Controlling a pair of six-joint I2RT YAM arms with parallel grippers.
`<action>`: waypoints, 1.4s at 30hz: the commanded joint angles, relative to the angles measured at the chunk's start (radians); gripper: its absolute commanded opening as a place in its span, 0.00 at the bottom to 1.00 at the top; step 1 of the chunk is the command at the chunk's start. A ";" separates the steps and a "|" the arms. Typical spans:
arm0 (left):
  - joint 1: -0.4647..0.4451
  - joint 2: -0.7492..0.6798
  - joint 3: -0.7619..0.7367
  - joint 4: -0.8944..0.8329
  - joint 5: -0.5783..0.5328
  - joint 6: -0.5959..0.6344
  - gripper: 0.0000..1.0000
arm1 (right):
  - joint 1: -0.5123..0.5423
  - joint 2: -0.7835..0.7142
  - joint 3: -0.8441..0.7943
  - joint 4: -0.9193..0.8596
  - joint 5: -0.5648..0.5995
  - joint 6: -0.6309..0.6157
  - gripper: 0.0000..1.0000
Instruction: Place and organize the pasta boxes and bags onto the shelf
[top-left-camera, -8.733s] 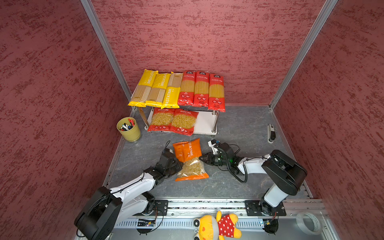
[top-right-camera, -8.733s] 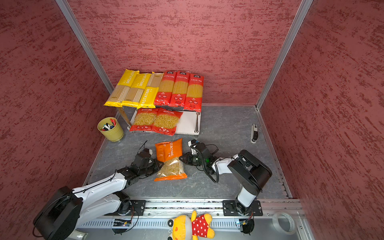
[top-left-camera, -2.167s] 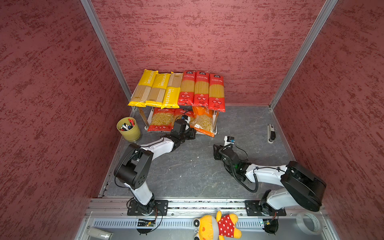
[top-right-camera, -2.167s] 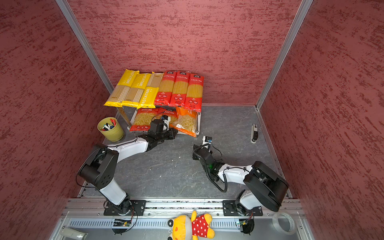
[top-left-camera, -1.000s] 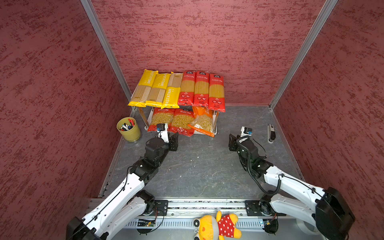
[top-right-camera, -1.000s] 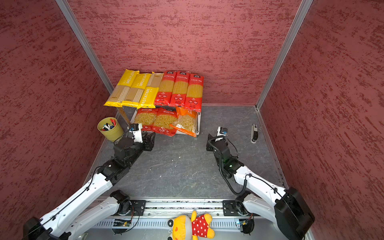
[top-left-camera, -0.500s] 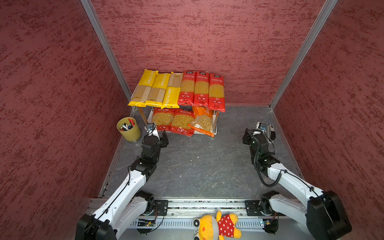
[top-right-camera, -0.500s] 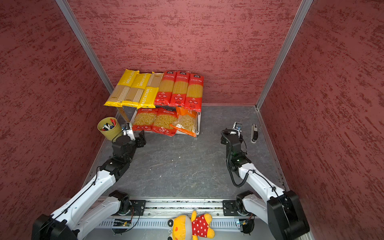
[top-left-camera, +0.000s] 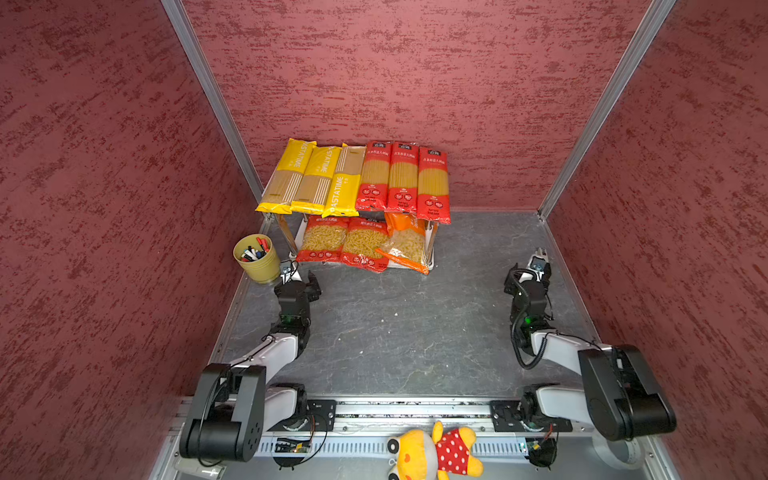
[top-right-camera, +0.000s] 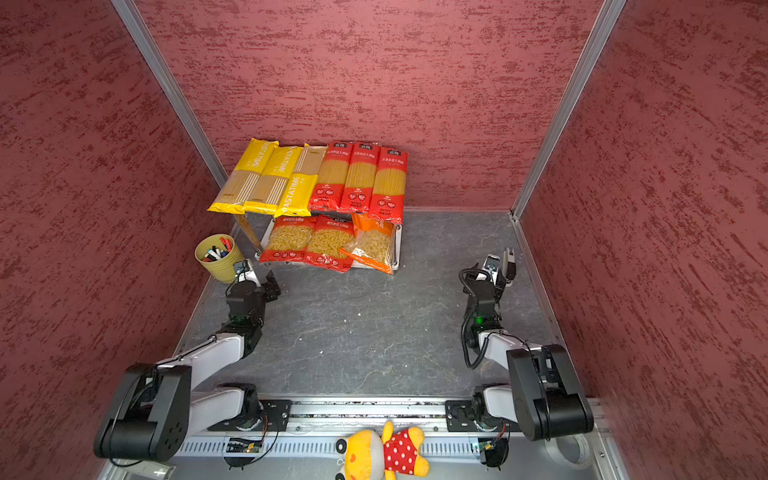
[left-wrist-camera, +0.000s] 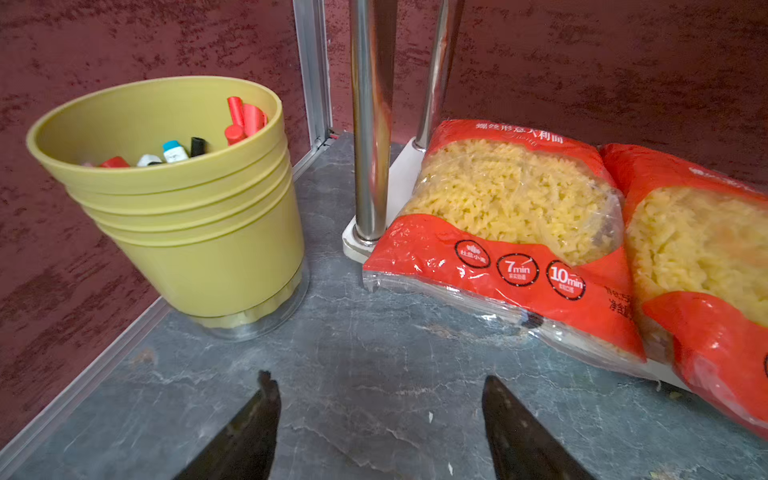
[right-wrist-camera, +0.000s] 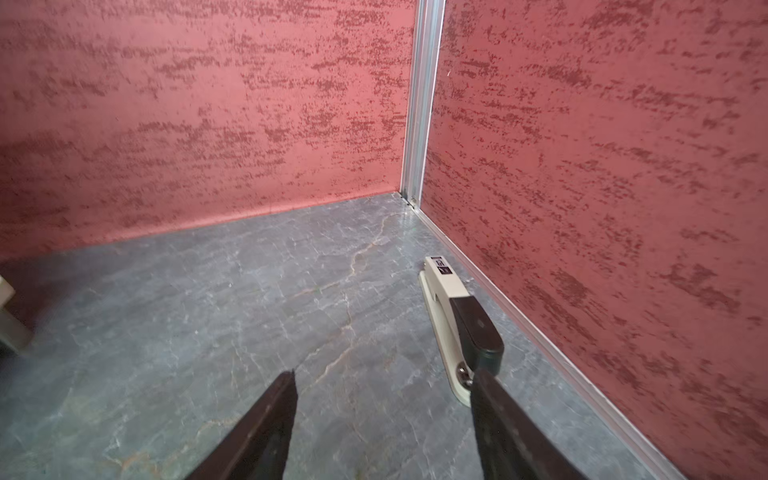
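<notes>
The shelf (top-left-camera: 432, 262) stands against the back wall. Three yellow spaghetti packs (top-left-camera: 316, 178) and three red spaghetti packs (top-left-camera: 403, 178) lie side by side and cover its top board. On its lower board (left-wrist-camera: 356, 246) two red short-pasta bags (top-left-camera: 345, 245) lie beside an orange macaroni bag (top-left-camera: 405, 243). My left gripper (top-left-camera: 300, 279) hovers open and empty over the floor, in front of the shelf's left post. In the left wrist view it (left-wrist-camera: 378, 376) faces the nearest red bag (left-wrist-camera: 511, 232). My right gripper (top-left-camera: 525, 277) is open and empty near the right wall (right-wrist-camera: 384, 372).
A yellow pen cup (top-left-camera: 255, 257) stands just left of the left gripper. A beige and black stapler (right-wrist-camera: 457, 316) lies by the right wall, beside the right gripper's finger. A plush toy (top-left-camera: 432, 455) and a tape roll (top-left-camera: 615, 453) sit at the front rail.
Both arms have swung outward from the shelf: the left gripper toward the pen cup, the right toward the stapler. The orange macaroni bag has moved from the floor onto the shelf's lower board; the other packs have not moved.
</notes>
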 joint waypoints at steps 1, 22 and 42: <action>0.050 0.069 -0.021 0.233 0.242 0.036 0.75 | -0.068 0.033 -0.042 0.134 -0.164 0.051 0.67; 0.032 0.304 0.075 0.280 0.190 0.066 1.00 | -0.150 0.233 -0.094 0.418 -0.341 0.058 0.76; 0.036 0.307 0.072 0.295 0.196 0.065 1.00 | -0.132 0.230 -0.089 0.404 -0.309 0.048 0.99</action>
